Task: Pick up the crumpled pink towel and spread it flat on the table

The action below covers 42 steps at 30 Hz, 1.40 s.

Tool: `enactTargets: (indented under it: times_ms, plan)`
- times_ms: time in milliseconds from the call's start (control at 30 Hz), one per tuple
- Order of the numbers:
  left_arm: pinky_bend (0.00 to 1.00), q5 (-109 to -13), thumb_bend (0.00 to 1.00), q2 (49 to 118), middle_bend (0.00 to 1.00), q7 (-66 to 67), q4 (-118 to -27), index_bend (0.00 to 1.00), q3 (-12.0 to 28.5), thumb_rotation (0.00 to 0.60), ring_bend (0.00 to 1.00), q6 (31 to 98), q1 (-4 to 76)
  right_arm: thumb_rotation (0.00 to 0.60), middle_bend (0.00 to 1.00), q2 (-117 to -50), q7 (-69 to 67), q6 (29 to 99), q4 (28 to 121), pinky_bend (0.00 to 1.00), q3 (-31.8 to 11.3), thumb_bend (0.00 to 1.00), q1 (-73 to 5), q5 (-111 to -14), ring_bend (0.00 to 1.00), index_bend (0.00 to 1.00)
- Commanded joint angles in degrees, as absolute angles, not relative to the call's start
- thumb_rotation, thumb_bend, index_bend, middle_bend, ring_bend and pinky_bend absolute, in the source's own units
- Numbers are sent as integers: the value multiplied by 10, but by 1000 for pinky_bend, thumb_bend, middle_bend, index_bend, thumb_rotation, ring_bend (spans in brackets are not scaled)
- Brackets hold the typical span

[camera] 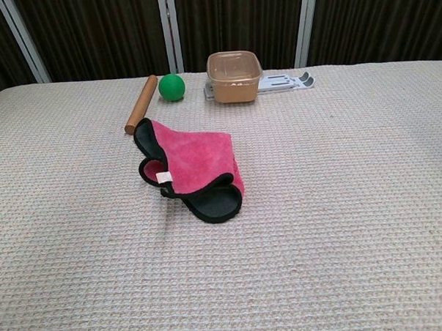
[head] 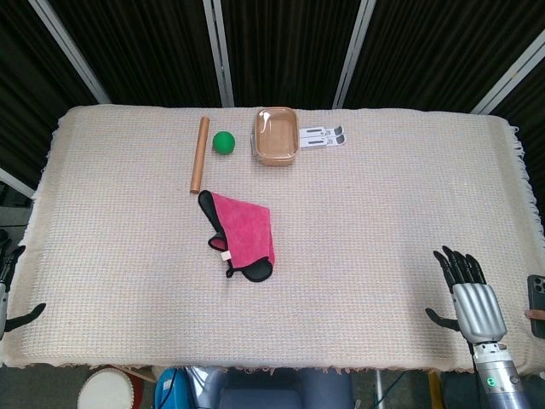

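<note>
not started: pink towel (head: 241,234) lies bunched mid-table. right hand (head: 471,294) at 4 o'clock, fingers spread, empty; left hand (head: 8,285) at 8, grip unclear. next: reach to towel.

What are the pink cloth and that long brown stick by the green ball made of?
The pink towel looks like soft, fuzzy microfibre or terry with black edging; its folds hold loosely. The stick seems to be wood: matte, even brown, rigid and round, though plastic can't be excluded.
</note>
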<state>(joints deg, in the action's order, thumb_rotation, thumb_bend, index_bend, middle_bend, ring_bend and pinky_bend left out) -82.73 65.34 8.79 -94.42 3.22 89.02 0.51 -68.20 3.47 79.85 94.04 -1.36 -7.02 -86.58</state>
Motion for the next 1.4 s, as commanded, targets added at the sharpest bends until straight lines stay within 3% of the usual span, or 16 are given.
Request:
enactTargets:
  times_ms: [33,1400]
  plan:
    - [0,-827,6,654,0,87,-944,90,32,600,0,889,5,600,0,-682,34,799,941,0,-13,171,-70,-867,0,0]
    - [0,-824,15,663,0,91,-937,111,31,600,0,880,10,600,0,-685,31,798,940,0,-10,171,-71,-873,0,0]
